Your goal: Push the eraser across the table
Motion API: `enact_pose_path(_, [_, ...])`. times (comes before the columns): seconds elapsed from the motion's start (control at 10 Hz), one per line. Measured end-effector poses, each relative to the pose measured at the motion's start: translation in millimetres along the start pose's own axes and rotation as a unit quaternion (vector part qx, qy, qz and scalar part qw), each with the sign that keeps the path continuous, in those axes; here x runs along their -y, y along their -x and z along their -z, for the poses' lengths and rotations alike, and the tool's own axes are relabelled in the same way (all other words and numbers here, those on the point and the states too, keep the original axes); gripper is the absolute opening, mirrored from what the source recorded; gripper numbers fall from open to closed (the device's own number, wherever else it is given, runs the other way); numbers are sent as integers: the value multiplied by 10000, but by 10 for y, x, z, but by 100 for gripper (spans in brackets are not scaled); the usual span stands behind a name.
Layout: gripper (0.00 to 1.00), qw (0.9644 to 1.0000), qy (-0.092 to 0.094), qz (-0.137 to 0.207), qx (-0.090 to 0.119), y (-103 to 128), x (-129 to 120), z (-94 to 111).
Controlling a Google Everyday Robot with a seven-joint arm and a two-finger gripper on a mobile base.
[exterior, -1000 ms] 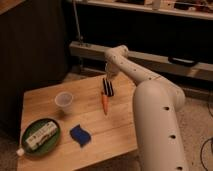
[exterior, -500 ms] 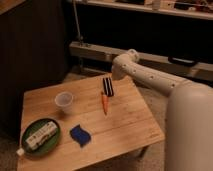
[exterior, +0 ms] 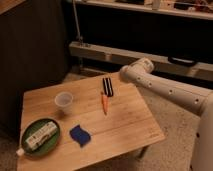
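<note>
Eraser (exterior: 107, 86) left of my gripper (exterior: 123, 73), near the table (exterior: 125, 125) far edge.
Long axis points away from me; gripper shut, empty, well above the table, orange carrot (exterior: 105, 103) just nearer.

The table (exterior: 127, 122), a low one with a light plank top, fills the lower left of the frame. On it lie the eraser (exterior: 107, 86), an orange carrot-shaped thing (exterior: 105, 103), a clear cup (exterior: 63, 101), a blue sponge (exterior: 80, 135) and a green dish (exterior: 40, 136). The gripper is closed, out of sight.
</note>
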Motion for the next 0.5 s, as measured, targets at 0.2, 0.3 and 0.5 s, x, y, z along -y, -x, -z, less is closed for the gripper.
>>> enact_pose_path(0.2, [0,9998,-142,48,-157,-167,15,-271])
enact_pose_path(0.3, [0,9998,-137,47,-135,-138,14,-266])
enact_pose_path(0.5, [0,9998,-140,99,-126,-139,15,-286])
